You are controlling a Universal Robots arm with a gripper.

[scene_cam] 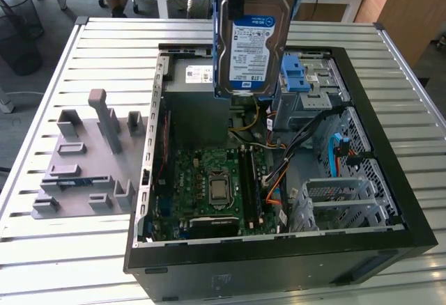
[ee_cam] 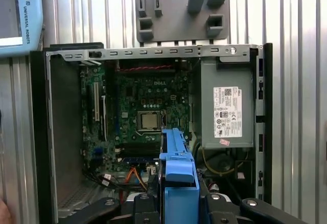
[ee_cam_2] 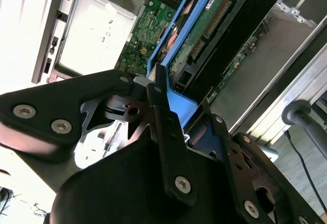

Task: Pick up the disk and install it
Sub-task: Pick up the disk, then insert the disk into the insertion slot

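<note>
Disk (scene_cam: 251, 37) up in the air, upright, label side toward the exterior camera, blue plastic frame round its edges. Hangs over the far part of the open computer case (scene_cam: 390, 145), clear of everything inside it. Pinched at its upper end by the claw (ee_cam_2: 183, 106), pressed onto the blue frame from both sides. Closer in the second wrist view: a black finger (ee_cam_2: 164, 121) across the blue plastic, and the green circuit-board side of the disk (ee_cam_2: 204, 35) turned to the camera. In the first wrist view, the blue edge of the disk (ee_cam: 179, 178) straight ahead of the claw (ee_cam: 179, 206), above the case (ee_cam: 37, 132).

Below, the case on its side with the cover off. Green motherboard (scene_cam: 216, 180) in the middle. Grey power supply (scene_cam: 191, 75) with a white sticker at the far end, partly hidden behind the hanging disk in the exterior view. Grey drive cage (scene_cam: 306, 85) with a blue handle just to the exterior view's right of the disk, cables (scene_cam: 306, 138) running below it. Grey holder block (scene_cam: 83, 162) outside the case, on the exterior view's left. All resting on a slatted metal surface (scene_cam: 63, 263).
</note>
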